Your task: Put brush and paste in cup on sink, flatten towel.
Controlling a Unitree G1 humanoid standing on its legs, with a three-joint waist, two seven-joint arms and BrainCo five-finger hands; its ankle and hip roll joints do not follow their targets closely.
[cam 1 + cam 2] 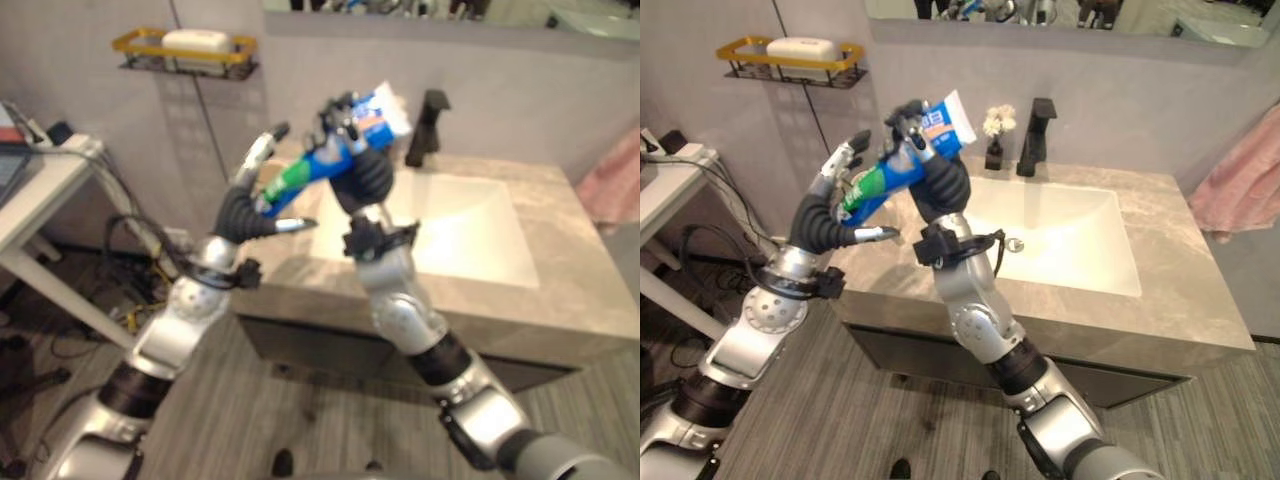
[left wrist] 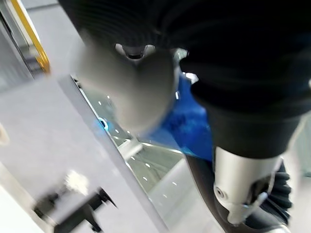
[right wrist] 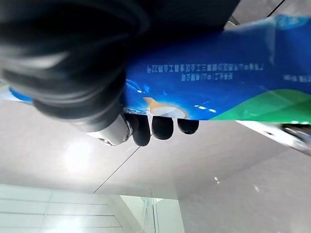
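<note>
While the worktop (image 1: 1160, 300) and its sink (image 1: 1080, 240) lie well below and beyond both my hands, the task's paste is held high in the air, not yet near any cup; I cannot make out a cup or brush. My right hand (image 1: 930, 165) has its fingers curled round the toothpaste tube (image 1: 902, 158) at mid-length. My left hand (image 1: 835, 205) is spread open just beside the tube's green end. Risk, as I judge it: the slick tube could slip out during a handover if either hand closes late. The pink towel (image 1: 1240, 190) hangs well apart, untouched.
</note>
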